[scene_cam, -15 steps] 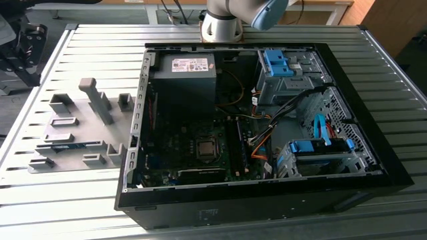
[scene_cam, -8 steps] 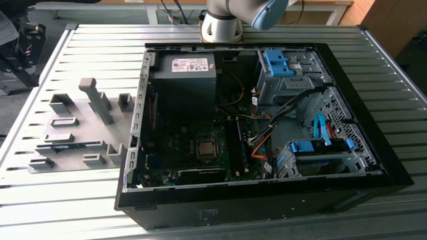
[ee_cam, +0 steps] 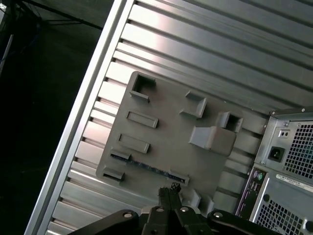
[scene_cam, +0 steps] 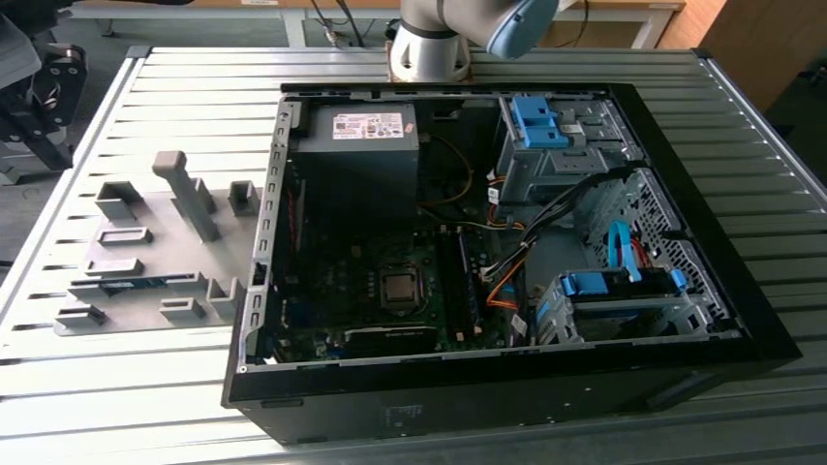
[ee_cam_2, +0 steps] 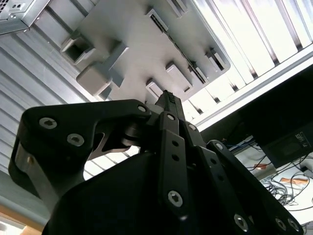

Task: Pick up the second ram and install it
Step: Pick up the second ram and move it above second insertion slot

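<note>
Second ram (ee_cam: 149, 168), a thin flat green stick, sits in the matte grey plastic holder plate (ee_cam: 166, 127) on the ribbed aluminium table (ee_cam: 195, 49). Black gripper (ee_cam: 168, 188) hangs above it, pointing down, jaws seemingly pinched together, empty.

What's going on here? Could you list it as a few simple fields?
Table: slatted metal table
Computer: open case, insides exposed
Holder: grey plate beside the case
Memory stick: second ram resting in the plate's holders
Pincer: pincer shut, empty, above the plate, near the stick
</note>
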Controlling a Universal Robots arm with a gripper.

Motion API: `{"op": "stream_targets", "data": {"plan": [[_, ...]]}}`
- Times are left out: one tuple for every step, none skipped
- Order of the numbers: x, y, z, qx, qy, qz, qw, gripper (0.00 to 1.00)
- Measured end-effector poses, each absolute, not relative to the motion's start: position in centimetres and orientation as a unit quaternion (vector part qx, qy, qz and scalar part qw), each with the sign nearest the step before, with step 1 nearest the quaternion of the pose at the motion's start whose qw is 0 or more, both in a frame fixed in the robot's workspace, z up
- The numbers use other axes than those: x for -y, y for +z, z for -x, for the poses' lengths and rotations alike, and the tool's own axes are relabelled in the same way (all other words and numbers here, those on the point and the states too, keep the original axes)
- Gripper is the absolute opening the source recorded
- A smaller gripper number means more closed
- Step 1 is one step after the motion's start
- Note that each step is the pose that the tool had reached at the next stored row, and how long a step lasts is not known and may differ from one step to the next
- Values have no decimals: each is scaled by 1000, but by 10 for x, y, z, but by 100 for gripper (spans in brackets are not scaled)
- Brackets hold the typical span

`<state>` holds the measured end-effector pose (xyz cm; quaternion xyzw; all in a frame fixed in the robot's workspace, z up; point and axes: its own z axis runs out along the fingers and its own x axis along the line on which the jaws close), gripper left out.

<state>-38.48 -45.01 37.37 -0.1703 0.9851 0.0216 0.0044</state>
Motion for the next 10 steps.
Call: {"op": "stream_targets", "data": {"plan": [[450,374,385,-984,22,175,4,11],[450,374,385,-984,22,179,4,11],[450,374,386,-983,22,183,4,11],[450,373,386,-982,22,186,4,11],[451,373,386,-981,22,191,4,11],[451,373,386,-981,22,195,4,11],[451,373,387,-980,22,199,4,11],[451,373,387,-979,22,203,4,11],[451,373,387,-978,22,207,4,11],[451,373,387,-977,22,211,4,11]]}}
